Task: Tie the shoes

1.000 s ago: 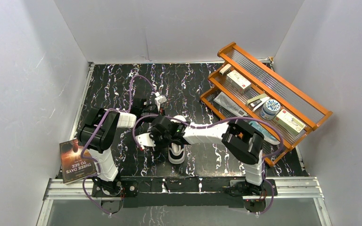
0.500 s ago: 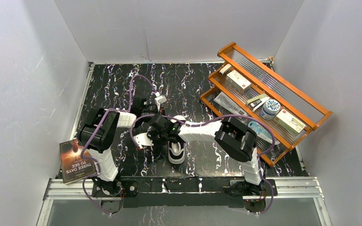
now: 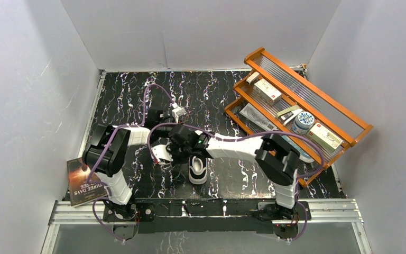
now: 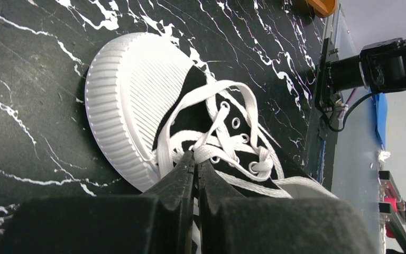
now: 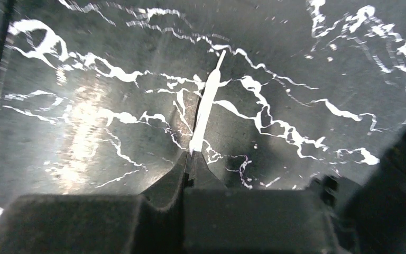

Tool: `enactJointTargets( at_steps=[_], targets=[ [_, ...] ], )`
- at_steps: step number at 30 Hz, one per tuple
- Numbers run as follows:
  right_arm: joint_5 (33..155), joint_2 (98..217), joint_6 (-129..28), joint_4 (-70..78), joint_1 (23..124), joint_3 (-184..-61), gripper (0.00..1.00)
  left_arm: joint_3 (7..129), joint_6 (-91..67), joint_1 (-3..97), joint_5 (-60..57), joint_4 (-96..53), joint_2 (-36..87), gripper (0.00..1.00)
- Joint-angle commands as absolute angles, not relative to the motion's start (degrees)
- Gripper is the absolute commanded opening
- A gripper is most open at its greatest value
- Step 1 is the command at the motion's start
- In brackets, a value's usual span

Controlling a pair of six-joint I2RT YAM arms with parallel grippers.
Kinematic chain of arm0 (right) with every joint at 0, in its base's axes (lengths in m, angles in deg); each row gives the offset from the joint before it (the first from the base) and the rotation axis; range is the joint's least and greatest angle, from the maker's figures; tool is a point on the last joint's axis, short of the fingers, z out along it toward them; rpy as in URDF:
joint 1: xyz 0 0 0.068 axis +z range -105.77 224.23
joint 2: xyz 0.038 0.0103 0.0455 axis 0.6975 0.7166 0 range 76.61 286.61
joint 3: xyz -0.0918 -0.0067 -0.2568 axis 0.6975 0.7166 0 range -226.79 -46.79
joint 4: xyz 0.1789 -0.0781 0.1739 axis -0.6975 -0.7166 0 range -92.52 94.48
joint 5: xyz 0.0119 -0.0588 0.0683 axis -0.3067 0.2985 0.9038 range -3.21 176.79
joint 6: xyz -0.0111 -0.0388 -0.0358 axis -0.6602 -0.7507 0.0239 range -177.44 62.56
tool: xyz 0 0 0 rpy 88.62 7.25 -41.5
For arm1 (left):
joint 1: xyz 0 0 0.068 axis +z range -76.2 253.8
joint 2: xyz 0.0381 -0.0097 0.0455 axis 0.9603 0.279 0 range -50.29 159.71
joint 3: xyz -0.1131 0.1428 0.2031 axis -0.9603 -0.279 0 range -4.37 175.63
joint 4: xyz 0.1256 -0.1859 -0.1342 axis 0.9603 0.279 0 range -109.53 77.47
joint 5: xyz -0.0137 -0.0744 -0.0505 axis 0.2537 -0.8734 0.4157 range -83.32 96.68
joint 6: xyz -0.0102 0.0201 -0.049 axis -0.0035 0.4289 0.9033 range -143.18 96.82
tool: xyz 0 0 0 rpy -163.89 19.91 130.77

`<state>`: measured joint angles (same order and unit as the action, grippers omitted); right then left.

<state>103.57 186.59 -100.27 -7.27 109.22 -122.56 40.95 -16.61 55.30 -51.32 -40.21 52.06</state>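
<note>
The shoe (image 3: 197,172) is a small black canvas sneaker with a white sole, lying mid-table with its toe toward the arms. In the left wrist view its ribbed white toe cap (image 4: 132,95) and crossed white laces (image 4: 227,140) fill the frame. My left gripper (image 4: 196,157) is shut on a lace strand over the eyelets. My right gripper (image 5: 192,154) is shut on the end of a white lace (image 5: 205,108), which runs straight out over the black marbled tabletop. From above, the right arm (image 3: 227,147) crosses over the shoe and hides the left fingertips.
An orange wooden rack (image 3: 306,106) holding boxes and a round tin stands at the right. A book (image 3: 83,182) lies at the table's left edge. A metal rail (image 3: 217,209) runs along the near edge, and grey walls close in three sides.
My right gripper has closed on the lace end. The right wrist has shifted slightly back and to the right. The left gripper stayed shut on its strand.
</note>
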Motion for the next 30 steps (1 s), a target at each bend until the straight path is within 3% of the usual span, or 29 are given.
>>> enactJointTargets(
  at_steps=[1, 12, 20, 22, 30],
  targets=[
    [106.0, 179.3, -90.5, -5.7, 109.5, -121.9, 0.00, 38.8, -13.3, 55.6, -49.6, -40.2, 46.7, 0.00],
    [106.9, 167.1, -61.8, -5.1, 109.5, -120.5, 0.00, 32.8, -3.9, 55.6, -46.7, -44.6, 36.9, 0.00],
    [88.4, 154.8, -46.0, -17.0, 109.4, -116.4, 0.00, 29.7, 3.7, 54.8, -45.9, -49.4, 32.6, 0.00],
    [79.2, 154.7, -38.7, -24.3, 108.0, -118.9, 0.00, 29.8, 5.2, 54.1, -45.2, -51.0, 33.7, 0.00],
    [65.1, 165.0, -21.8, -60.8, 99.3, -128.0, 0.00, 30.3, 9.6, 53.8, -38.1, -52.3, 35.3, 0.00]
  ],
)
